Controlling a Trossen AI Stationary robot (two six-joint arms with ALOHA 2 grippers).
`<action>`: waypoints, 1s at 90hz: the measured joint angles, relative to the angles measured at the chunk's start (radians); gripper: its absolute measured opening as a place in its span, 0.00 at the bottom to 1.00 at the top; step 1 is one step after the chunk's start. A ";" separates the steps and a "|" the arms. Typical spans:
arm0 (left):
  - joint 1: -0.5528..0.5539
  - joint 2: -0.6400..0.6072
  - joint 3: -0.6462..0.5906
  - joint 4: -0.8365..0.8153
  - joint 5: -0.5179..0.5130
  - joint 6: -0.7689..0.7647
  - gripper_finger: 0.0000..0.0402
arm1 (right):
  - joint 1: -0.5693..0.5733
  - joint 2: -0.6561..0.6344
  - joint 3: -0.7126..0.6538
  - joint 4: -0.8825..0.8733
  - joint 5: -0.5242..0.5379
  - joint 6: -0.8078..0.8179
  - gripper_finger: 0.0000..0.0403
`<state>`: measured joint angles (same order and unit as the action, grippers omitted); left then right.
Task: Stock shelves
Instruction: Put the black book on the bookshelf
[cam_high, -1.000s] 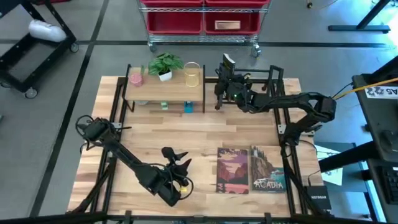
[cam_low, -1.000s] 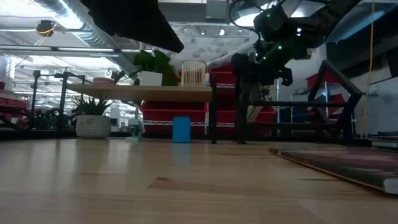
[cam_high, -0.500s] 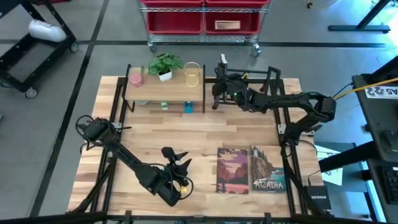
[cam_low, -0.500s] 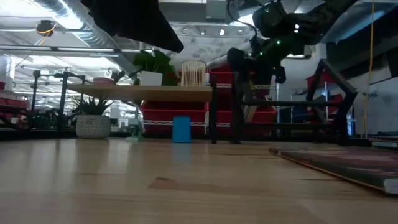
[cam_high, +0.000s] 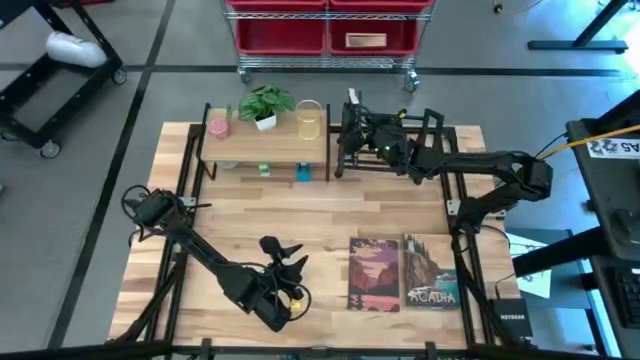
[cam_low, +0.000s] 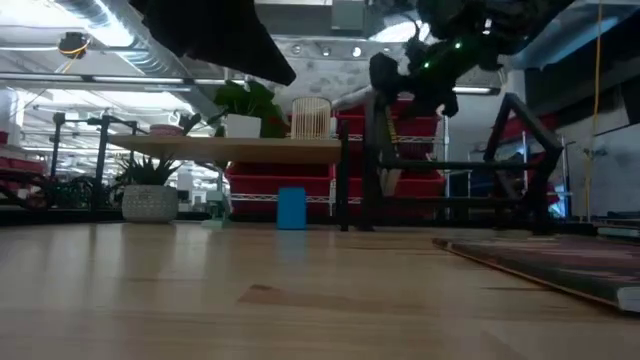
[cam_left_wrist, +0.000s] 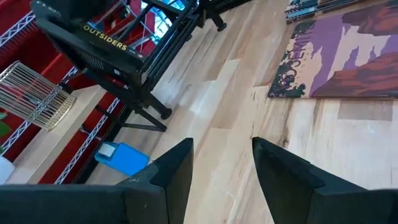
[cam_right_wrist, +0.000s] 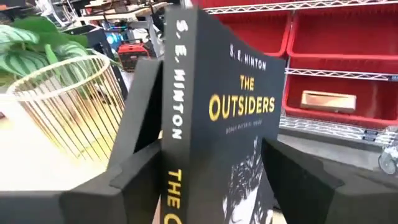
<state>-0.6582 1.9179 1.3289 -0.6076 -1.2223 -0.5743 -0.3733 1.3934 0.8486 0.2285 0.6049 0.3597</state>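
Nearest the front edge of the tabletop (cam_high: 300, 210), my left end effector (cam_high: 283, 268) waits low over the bare wood, its fingers apart with nothing between them. Just to its right lie two flat books (cam_high: 403, 272), side by side, covers up; the left wrist view catches the edge of one of them (cam_left_wrist: 339, 59). Farther back, my right arm reaches in from the right side toward the far edge, and my right end effector (cam_high: 352, 128) is open around a black paperback, The Outsiders (cam_right_wrist: 217, 118), standing upright with its spine toward the wrist camera. That book sits at the left end of the black open-frame book rack (cam_high: 400, 140), which stands at the back right of the tabletop; whether the book's bottom edge rests on the rack I cannot tell. Just beside the rack on its left stands the wood-topped shelf (cam_high: 265, 145). On its top are a small pink pot (cam_high: 217, 125), a leafy plant in a white pot (cam_high: 265, 105) and a gold wire basket (cam_high: 310, 120). A blue block (cam_low: 291, 208) sits on the tabletop beneath the shelf. Beyond the tabletop stands a wheeled cart with red bins (cam_high: 325, 35).
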 joint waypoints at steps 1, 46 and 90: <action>0.000 0.000 0.000 0.000 0.000 0.000 0.38 | 0.000 -0.006 0.000 -0.007 -0.004 -0.003 0.61; 0.012 0.000 0.000 0.000 0.000 -0.002 0.38 | 0.095 -0.164 0.000 -0.513 -0.185 -0.169 0.60; 0.012 0.000 0.000 0.022 0.019 0.007 0.38 | -0.131 0.051 -0.011 -0.361 -0.208 0.010 0.36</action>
<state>-0.6460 1.9179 1.3289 -0.5854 -1.2030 -0.5674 -0.5041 1.4446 0.8371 -0.1326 0.3972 0.3700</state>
